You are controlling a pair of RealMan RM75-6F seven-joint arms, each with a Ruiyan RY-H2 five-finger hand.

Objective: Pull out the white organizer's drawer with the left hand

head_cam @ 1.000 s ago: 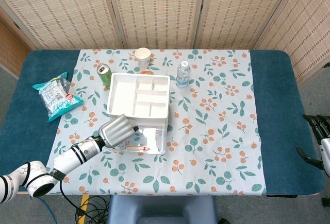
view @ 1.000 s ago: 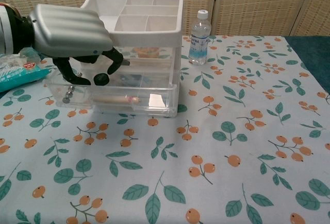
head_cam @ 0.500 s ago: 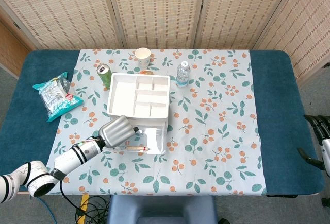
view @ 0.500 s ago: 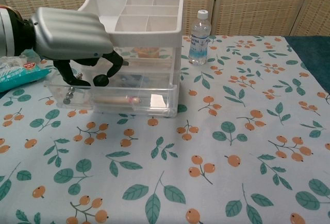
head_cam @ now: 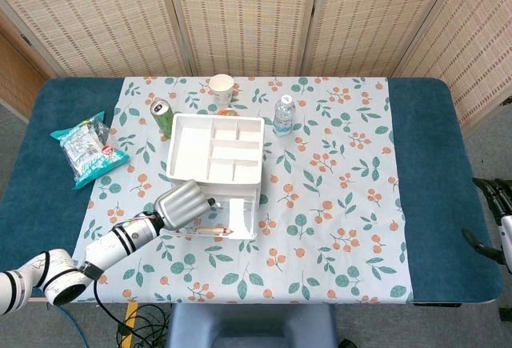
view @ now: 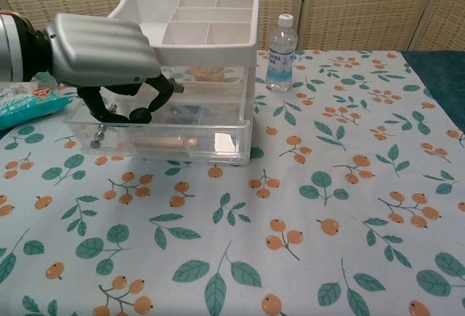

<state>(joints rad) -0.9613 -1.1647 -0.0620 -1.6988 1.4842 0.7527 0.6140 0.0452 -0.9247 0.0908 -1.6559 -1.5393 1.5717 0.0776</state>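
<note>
The white organizer (head_cam: 214, 148) stands mid-table, its compartment tray (view: 196, 11) on top and clear drawers below. The lower drawer (view: 189, 138) sticks out toward me, with small items inside; from above its open part (head_cam: 236, 218) shows past the tray. My left hand (view: 102, 51) is at the drawer's left front corner, its dark fingers (view: 149, 105) curled above the open drawer, behind the front edge. In the head view the left hand (head_cam: 180, 202) lies just left of the drawer. My right hand (head_cam: 494, 204) hangs off the table's right edge, fingers apart, holding nothing.
A water bottle (head_cam: 283, 115) stands to the right of the organizer, also seen in the chest view (view: 280, 53). A green can (head_cam: 162, 114) and a paper cup (head_cam: 222, 88) stand behind it. A snack bag (head_cam: 86, 148) lies at the left.
My left hand has hardly moved at the drawer's front, its fingers still curled there. The drawer has hardly moved. The right hand is unchanged.
</note>
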